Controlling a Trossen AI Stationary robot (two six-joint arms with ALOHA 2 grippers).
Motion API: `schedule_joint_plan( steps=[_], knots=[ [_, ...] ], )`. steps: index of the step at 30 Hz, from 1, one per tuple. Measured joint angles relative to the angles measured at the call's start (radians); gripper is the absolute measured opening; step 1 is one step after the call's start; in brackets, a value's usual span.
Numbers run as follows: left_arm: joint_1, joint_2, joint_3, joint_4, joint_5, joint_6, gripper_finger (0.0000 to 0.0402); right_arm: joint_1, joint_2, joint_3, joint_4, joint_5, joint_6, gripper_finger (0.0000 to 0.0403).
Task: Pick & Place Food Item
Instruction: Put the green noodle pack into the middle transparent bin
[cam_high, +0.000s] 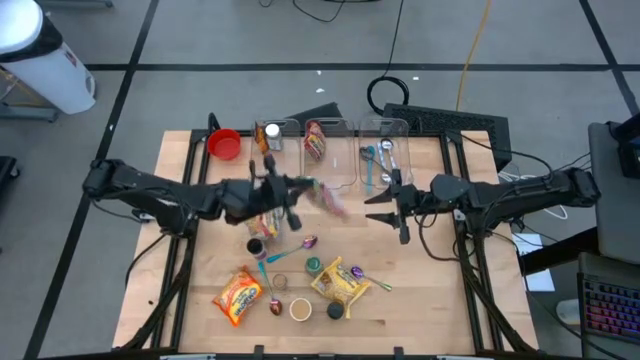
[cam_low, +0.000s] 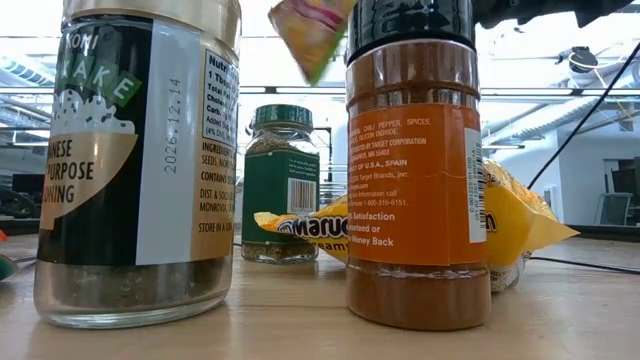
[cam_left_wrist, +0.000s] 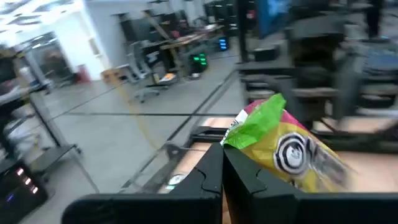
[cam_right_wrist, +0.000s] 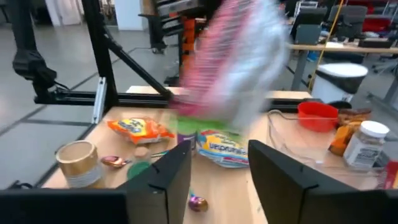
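**Snack packet pinched above mid-table**

Snack packet (cam_high: 328, 200), seen from above, hangs blurred over the table (cam_high: 430, 300) middle, between both arms; the left claw (cam_high: 292, 200) holds its end, the right claw (cam_high: 392, 205) sits just beside it, spread. Low view: packet corner (cam_low: 310, 30) shows above two spice jars (cam_low: 418, 160). Left wrist: fingers (cam_left_wrist: 214, 174) pressed together on the packet (cam_left_wrist: 286, 149). Right wrist: fingers (cam_right_wrist: 168, 177) apart, the packet (cam_right_wrist: 236, 62) beyond them.
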Motion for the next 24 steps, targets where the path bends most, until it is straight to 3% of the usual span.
schedule_joint_plan(
  steps=[5, 15, 18, 24],
  knots=[
    [0.145, 0.010, 0.000, 0.009, 0.038, -0.098, 0.0001, 0.044, 0.006, -0.055, 0.048, -0.001, 0.003, 0.0159],
    [0.487, 0.057, 0.027, -0.001, 0.324, -0.412, 0.0000, 0.110, 0.005, -0.222, 0.354, -0.001, 0.006, 0.0135],
    [0.560, 0.112, 0.108, -0.074, 0.388, -0.452, 0.0000, 0.111, 0.006, -0.249, 0.412, -0.001, 0.005, 0.0132],
    [0.639, 0.292, 0.361, -0.352, 0.395, -0.515, 0.0000, 0.111, 0.005, -0.255, 0.428, 0.001, 0.006, 0.0132]
  ],
)
